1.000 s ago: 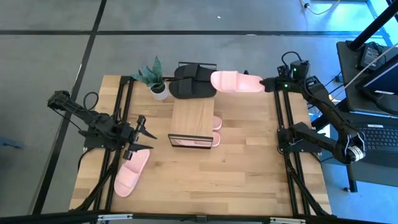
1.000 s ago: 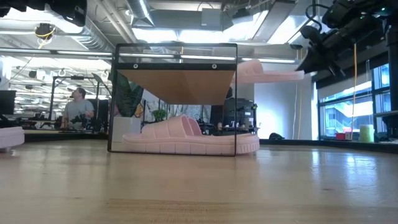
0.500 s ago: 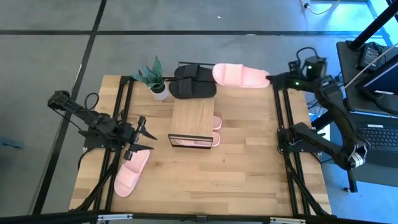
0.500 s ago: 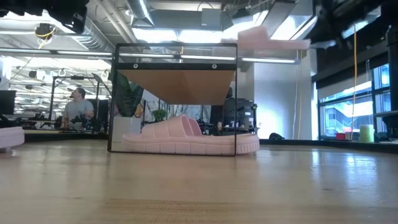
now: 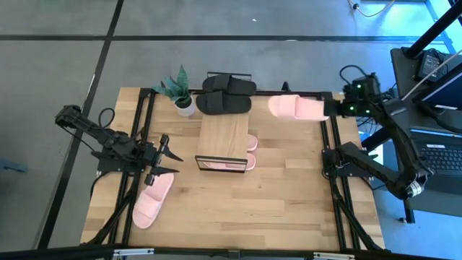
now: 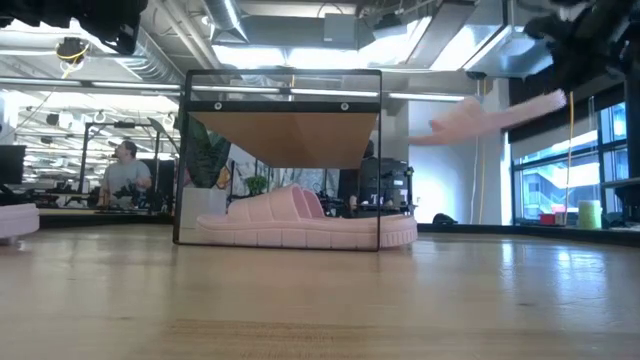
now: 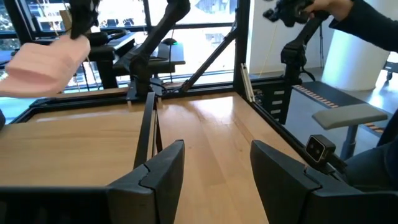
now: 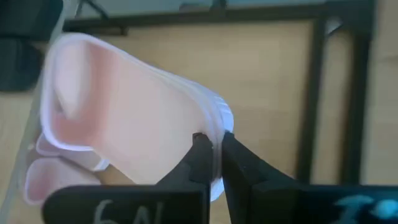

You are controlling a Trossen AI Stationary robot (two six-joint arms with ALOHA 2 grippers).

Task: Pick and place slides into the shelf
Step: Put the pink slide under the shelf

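My right gripper (image 5: 326, 108) is shut on a light pink slide (image 5: 296, 107), which hangs in the air over the table's far right part and also shows in the low view (image 6: 495, 115). The shelf (image 5: 225, 137) stands mid-table with pink slides (image 5: 250, 142) under its wood top. A black pair (image 5: 225, 94) lies on the far part of the shelf's top. Another pink slide (image 5: 153, 201) lies sole down at the near left. My left gripper (image 5: 170, 160) stands open above the table's left part, just beyond that slide, touching nothing. My right gripper pinches the rim of the slide's end (image 8: 214, 155) between its two fingers (image 8: 200, 152). The fingers come from the table's right side, slanting down. The slide is lifted clear and reaches out from the fingers toward the table's left, tilted with its free end (image 6: 435, 133) lower.
A small potted plant (image 5: 180, 92) stands at the far left of the shelf. Black frame rails run along the table's left (image 5: 141, 130) and right (image 5: 330, 137) sides. Bare wood lies near the front edge (image 5: 245, 209). A person (image 6: 125, 175) sits far behind the table.
My right gripper has drawn back toward the table's right edge and a little toward the near edge, tipping downward, with the pink slide. The slide has left the place beside the black pair, stays clear of the table, and has gone from level to tilted.
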